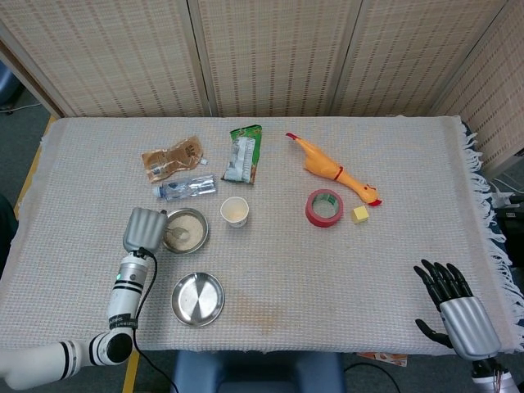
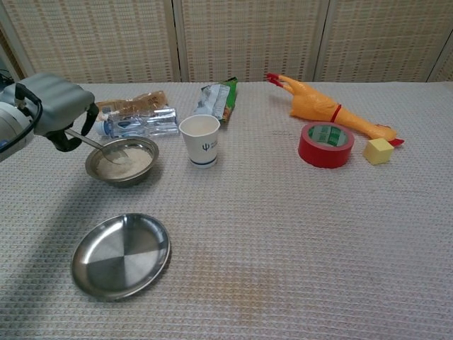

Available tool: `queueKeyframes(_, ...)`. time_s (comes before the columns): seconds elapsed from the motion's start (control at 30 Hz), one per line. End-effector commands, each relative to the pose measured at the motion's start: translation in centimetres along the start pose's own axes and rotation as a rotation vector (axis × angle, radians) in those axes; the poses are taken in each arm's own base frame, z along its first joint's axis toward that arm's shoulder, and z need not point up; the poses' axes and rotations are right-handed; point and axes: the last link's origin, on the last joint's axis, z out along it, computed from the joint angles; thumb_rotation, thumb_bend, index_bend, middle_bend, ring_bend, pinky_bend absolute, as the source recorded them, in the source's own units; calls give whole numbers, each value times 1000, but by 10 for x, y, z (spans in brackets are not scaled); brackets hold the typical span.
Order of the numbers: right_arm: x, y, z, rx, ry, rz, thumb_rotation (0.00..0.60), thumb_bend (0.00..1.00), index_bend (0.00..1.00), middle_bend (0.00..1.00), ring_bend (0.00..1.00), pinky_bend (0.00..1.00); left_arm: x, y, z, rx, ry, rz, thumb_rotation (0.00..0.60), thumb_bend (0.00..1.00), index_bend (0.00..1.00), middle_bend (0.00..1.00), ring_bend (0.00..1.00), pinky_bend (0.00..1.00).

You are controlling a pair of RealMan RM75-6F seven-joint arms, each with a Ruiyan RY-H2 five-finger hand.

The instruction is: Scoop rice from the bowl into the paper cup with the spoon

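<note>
The left hand (image 2: 53,106) hangs just left of the rice bowl (image 2: 122,161), its grey back turned upward and its dark fingers curled down around the handle of a metal spoon (image 2: 106,147). The spoon slants from the hand down to the right, with its bowl raised a little above the rice and some grains in it. In the head view the left forearm runs up from the table's near edge, past the left side of an empty steel plate (image 1: 197,298), to the hand (image 1: 144,228) beside the rice bowl (image 1: 185,231). The paper cup (image 2: 199,139) stands upright just right of the rice bowl, apart from it. The right hand (image 1: 454,307) sits at the near right corner of the table, well away from everything, holding nothing, its dark fingers extended and slightly apart. Behind the bowl lie a plastic water bottle (image 2: 138,124) and a brown snack pouch (image 1: 173,157); a green packet (image 1: 243,153) lies behind the cup. To the right are a rubber chicken (image 2: 322,108), a red tape roll (image 2: 325,144) and a yellow cube (image 2: 379,150).
</note>
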Motion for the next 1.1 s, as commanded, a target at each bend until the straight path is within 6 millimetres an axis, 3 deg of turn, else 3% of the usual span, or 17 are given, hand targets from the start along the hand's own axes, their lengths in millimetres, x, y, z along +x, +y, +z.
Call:
queueKeyframes(0.03, -1, 0, 0, -1, -4, -1, 600, 119, 0, 0, 0, 0, 2, -5, 3, -6, -30, -47, 600, 400, 661, 1000, 1000, 1000)
queueKeyframes(0.53, -2, 0, 2, -2, -17, -1, 600, 119, 0, 0, 0, 0, 10, -23, 14, -38, -169, -283, 600, 399, 661, 1000, 1000, 1000)
queueKeyframes(0.87, -1, 1, 1, -4, -14, 2, 600, 119, 0, 0, 0, 0, 36, -34, 34, -23, -223, -422, 600, 399, 661, 1000, 1000, 1000)
queueKeyframes(1.1, -3, 2, 4, -11, -23, -3, 600, 119, 0, 0, 0, 0, 57, -32, 51, -30, -249, -471, 600, 399, 661, 1000, 1000, 1000)
